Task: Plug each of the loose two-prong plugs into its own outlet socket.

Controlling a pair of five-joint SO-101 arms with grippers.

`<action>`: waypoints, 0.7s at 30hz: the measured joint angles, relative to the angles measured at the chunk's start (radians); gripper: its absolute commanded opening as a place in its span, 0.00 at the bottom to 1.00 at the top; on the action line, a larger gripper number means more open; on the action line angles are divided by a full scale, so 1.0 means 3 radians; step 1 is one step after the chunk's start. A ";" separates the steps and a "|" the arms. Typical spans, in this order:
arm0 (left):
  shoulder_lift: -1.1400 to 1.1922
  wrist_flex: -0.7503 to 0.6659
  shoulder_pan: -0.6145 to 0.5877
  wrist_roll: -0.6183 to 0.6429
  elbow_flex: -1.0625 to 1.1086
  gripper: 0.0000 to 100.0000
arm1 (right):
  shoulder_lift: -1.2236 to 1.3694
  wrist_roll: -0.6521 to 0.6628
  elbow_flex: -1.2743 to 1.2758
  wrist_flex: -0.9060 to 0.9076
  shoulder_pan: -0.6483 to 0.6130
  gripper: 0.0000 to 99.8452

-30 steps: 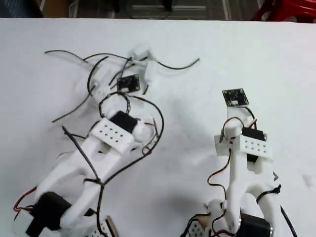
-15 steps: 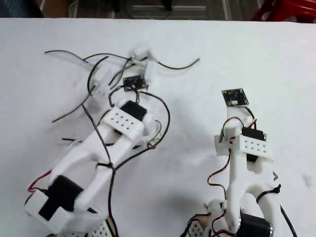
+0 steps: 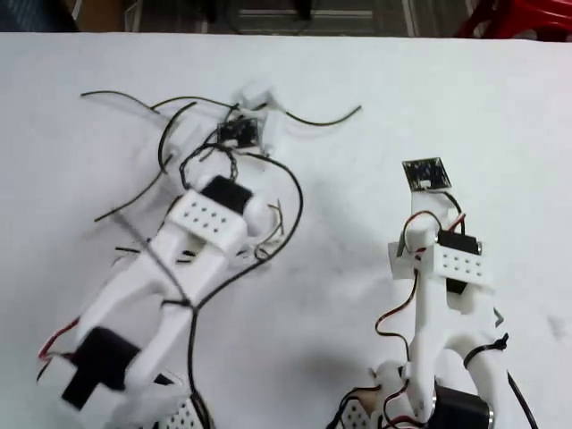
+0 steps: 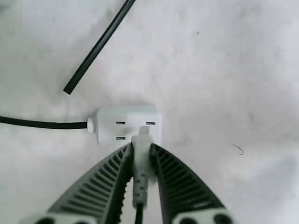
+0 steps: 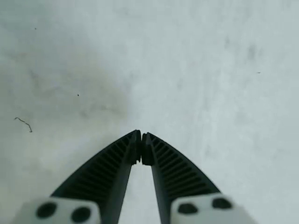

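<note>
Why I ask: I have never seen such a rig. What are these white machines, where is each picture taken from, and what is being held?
These are two small white robot arms side by side at a white table. The high view looks down on both, the left arm and the right arm. The other two pictures come from a camera on each arm's wrist, looking along its gripper. The left gripper is shut on a white plug, whose tip meets a white outlet block. Whether the prongs are in, I cannot tell. The right gripper is shut on nothing, above bare table. Loose black cords lie near the left arm's far end.
</note>
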 measured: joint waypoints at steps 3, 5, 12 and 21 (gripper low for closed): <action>0.0338 0.0077 -0.0036 -0.0005 -0.0230 0.02 | 0.0000 0.0000 0.0000 0.0000 0.0000 0.02; 0.0532 0.0169 -0.0026 -0.0005 -0.0373 0.02 | 0.0000 0.0000 0.0000 0.0000 0.0000 0.02; 0.0685 0.0271 0.0056 -0.0015 -0.0527 0.02 | 0.0000 0.0000 0.0000 0.0000 0.0000 0.02; 0.0696 0.0276 0.0087 -0.0015 -0.0527 0.02 | 0.0000 0.0000 0.0000 0.0000 0.0000 0.02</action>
